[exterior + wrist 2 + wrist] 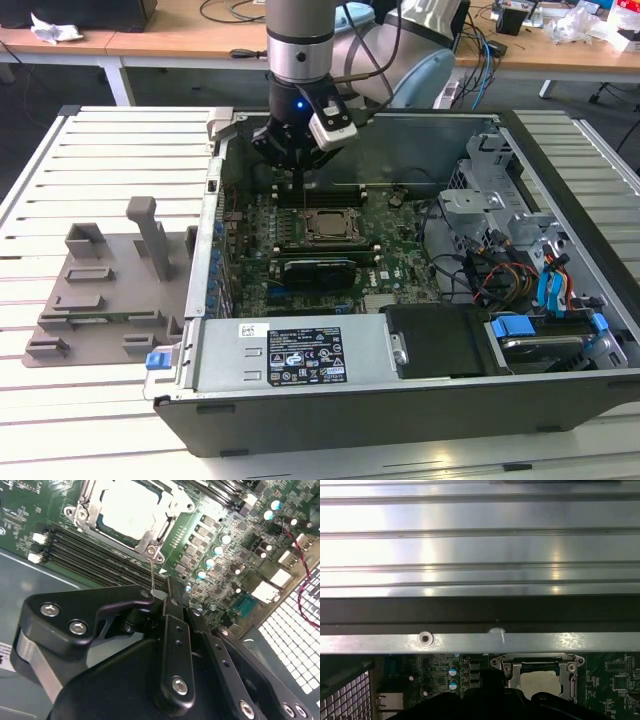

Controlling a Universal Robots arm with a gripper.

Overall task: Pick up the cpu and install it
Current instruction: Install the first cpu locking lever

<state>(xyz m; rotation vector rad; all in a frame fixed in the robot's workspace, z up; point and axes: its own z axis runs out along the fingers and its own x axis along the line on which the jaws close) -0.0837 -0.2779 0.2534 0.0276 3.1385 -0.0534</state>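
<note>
1. Exterior view: the black pincer (297, 160) hangs over the open dark computer case (560, 200) on the slatted white worktop (100, 160). The small square silver-topped cpu (325, 226) already lies in its metal socket frame (300, 232).
2. Second wrist view: pincer fingers (170, 610) look pressed together and empty, just beside the cpu (131, 507).
3. First wrist view: cpu (540, 682) seated, so I'd guess we're at the tail end of installing.

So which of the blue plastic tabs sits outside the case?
The blue tab on the case's front corner at the exterior view's left, beside the grey tray; the others are inside by the drive bays.
</note>
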